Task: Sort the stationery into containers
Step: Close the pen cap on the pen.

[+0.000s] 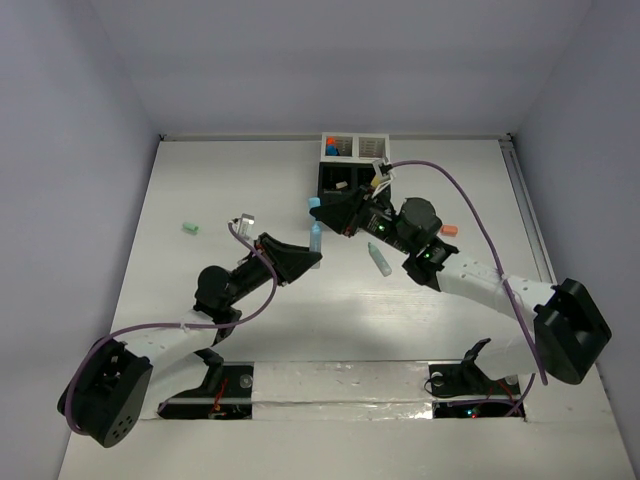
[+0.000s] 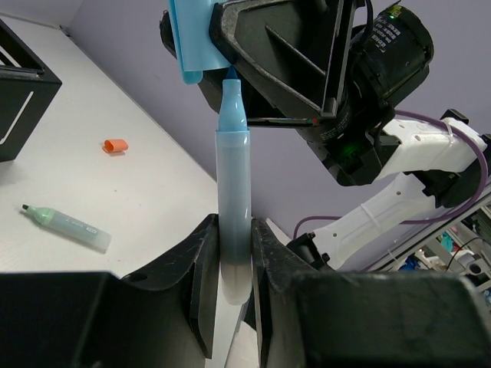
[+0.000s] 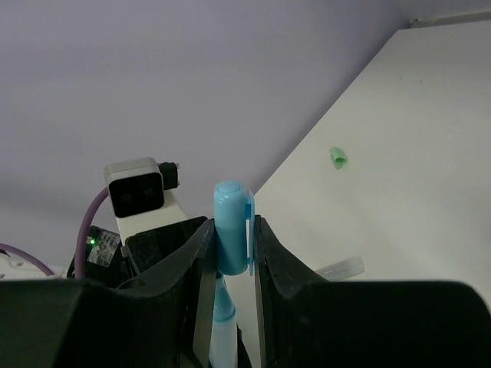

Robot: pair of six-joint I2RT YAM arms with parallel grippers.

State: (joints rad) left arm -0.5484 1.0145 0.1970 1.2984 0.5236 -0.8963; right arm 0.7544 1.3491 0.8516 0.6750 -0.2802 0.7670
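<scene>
My left gripper (image 1: 308, 256) is shut on the pale barrel of a blue highlighter (image 1: 316, 239), holding it upright above the table; the grip shows in the left wrist view (image 2: 234, 257) on the barrel (image 2: 232, 184). My right gripper (image 1: 330, 210) is shut on its blue cap (image 1: 314, 203), seen between the fingers in the right wrist view (image 3: 232, 226). The bare blue tip (image 2: 230, 77) sits just at the cap's mouth (image 2: 192, 38). The black and white slotted organizer (image 1: 352, 165) stands at the back, behind the right gripper, with a few items in its white part.
An uncapped green highlighter (image 1: 379, 260) (image 2: 65, 224) lies under the right arm. An orange cap (image 1: 448, 231) (image 2: 115, 145) lies to the right. A green cap (image 1: 190, 228) (image 3: 337, 158) and a clear piece (image 1: 245, 220) (image 3: 341, 268) lie to the left.
</scene>
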